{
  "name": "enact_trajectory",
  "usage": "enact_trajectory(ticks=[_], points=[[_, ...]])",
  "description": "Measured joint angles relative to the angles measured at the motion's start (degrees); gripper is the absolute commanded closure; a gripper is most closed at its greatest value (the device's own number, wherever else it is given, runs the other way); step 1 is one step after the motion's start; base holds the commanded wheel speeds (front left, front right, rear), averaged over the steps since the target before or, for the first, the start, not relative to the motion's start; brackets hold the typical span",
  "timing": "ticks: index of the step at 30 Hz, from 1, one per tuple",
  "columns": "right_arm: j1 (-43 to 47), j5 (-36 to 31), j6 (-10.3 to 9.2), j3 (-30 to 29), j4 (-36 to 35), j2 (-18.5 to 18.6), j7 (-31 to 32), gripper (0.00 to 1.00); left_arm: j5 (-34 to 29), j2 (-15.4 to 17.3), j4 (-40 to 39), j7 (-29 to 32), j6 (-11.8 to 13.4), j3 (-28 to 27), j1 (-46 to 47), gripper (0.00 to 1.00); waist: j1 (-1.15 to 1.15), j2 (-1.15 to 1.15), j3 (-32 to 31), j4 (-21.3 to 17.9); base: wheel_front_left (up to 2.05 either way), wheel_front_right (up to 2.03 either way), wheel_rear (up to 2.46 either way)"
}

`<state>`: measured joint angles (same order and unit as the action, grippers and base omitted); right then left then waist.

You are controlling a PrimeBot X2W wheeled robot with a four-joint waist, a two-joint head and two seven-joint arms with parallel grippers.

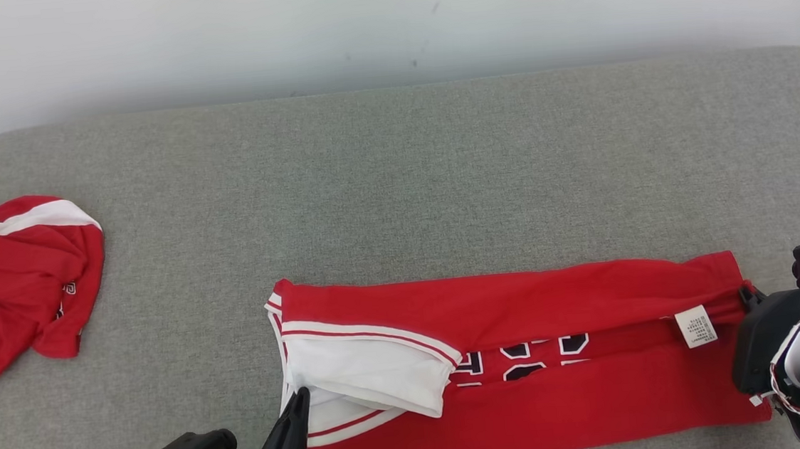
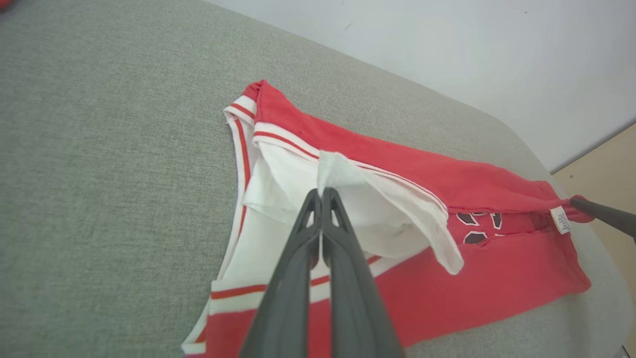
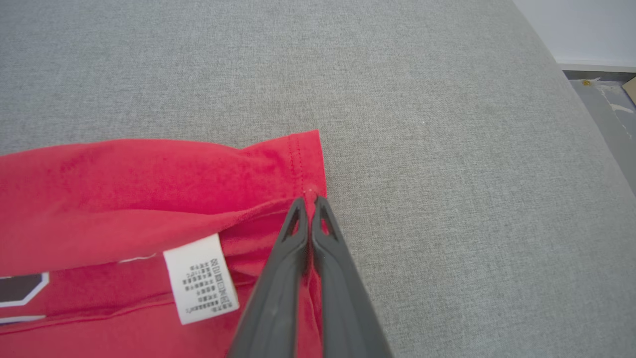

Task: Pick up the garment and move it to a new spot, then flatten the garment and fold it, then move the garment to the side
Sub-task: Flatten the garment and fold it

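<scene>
Two red garments are seen on a grey fabric-covered tabletop (image 1: pixel 397 182) that is backed by a pale wall (image 1: pixel 384 19). The garment (image 1: pixel 529 414) of the task is laid out as a long band across the lower middle of the head view, reaching from just left of centre almost to the right edge. Its upper and lower long edges are folded in toward the middle, and dark outlined numerals (image 1: pixel 518 361) are left showing in the gap between them. At its left end a white inner layer (image 1: pixel 376 369) with red-and-white striped trim is turned outward. A white care label (image 1: pixel 696 326) is stitched near its right end.

The left tool (image 1: pixel 301 396) is seen at the lower left of the head view, its tip resting on the white layer. In the left wrist view its fingers (image 2: pixel 343 233) are pressed together, and a corner of the white cloth is pinched between the tips and stands up above them.

The right tool (image 1: pixel 747 293) is found at the right end of the garment. In the right wrist view its fingers (image 3: pixel 325 248) are closed narrowly on the stitched red hem at the corner, just right of the label.

A second red garment (image 1: pixel 12 283), crumpled and marked with a white stripe, is left at the left edge of the head view, well apart from the first.
</scene>
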<state>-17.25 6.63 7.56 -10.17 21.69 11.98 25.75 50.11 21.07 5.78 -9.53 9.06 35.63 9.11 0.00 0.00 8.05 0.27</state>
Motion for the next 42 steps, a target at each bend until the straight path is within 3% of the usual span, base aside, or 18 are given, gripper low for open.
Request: enact_trajectory(ticks=[1,2,3,4,5,6,14,18,23,30,35,42], points=[[0.2,-0.2,-0.01,-0.1,-0.1,-0.2,0.0,1.00,0.0,-0.1,0.4,0.0,0.0,0.0,0.0,1.00,0.00,0.00,0.0,0.0,0.00,0.00,0.00],[0.3,-0.3,0.00,-0.2,-0.2,-0.4,0.0,0.92,0.1,-0.4,0.7,-0.3,0.0,0.0,0.0,1.00,0.00,0.00,0.0,0.1,0.00,0.00,0.00],[0.6,-0.5,0.00,-0.3,-0.3,-0.5,0.0,0.56,0.2,-0.6,1.2,-0.5,0.0,0.0,0.0,1.00,0.00,0.00,-0.1,0.1,0.00,0.00,0.00],[0.8,-0.6,-0.01,-0.3,-0.2,-0.7,0.0,0.00,0.2,-0.7,1.8,-0.5,0.0,0.2,0.0,0.71,0.00,0.00,-0.1,0.1,0.00,0.00,0.00],[1.0,-0.5,-0.01,-0.4,-0.1,-0.9,0.0,0.00,0.2,-0.9,2.4,-0.8,0.1,0.1,-0.1,0.26,0.00,0.00,-0.2,0.1,0.00,0.00,0.00],[1.0,-0.5,-0.01,-0.6,0.0,-1.1,-0.1,0.00,0.0,-1.0,3.0,-1.0,0.2,0.2,-0.1,0.00,0.00,0.00,-0.3,0.1,0.00,0.00,0.00],[2.6,0.1,-0.01,-2.6,-0.5,-2.3,-3.3,0.00,-1.2,-2.5,6.7,-4.4,-0.4,-0.8,-2.0,0.00,0.00,0.01,-2.0,0.3,0.00,0.00,0.00],[4.9,1.1,-0.01,-4.6,-2.4,-3.6,-4.4,0.00,-5.3,-3.3,5.6,-5.4,-1.7,-5.4,-4.1,0.00,0.00,0.01,-3.6,0.7,0.00,0.00,0.00],[7.9,2.4,-0.01,-6.3,-5.8,-5.2,-5.1,0.00,-15.0,-7.7,0.3,-5.5,-5.4,-16.1,-9.4,0.00,0.00,0.00,-5.7,1.1,0.00,0.00,0.00],[11.0,3.0,-0.01,-6.7,-9.9,-6.8,-4.1,0.00,-24.3,-13.2,-1.4,-5.5,-11.7,-25.1,-15.1,0.00,-0.01,0.00,-8.0,1.2,0.00,0.00,0.00],[13.8,3.0,-0.01,-8.5,-12.3,-7.6,-2.6,0.00,-28.2,-15.4,-1.0,-5.5,-14.1,-28.9,-16.6,0.00,-0.01,0.00,-8.7,1.4,0.00,0.00,0.00],[14.7,1.4,-0.01,-11.0,-15.1,-8.4,-1.1,0.00,-30.2,-17.3,-0.5,-5.5,-15.6,-32.1,-17.3,0.00,0.00,0.00,-9.1,0.8,0.00,0.00,0.00]])
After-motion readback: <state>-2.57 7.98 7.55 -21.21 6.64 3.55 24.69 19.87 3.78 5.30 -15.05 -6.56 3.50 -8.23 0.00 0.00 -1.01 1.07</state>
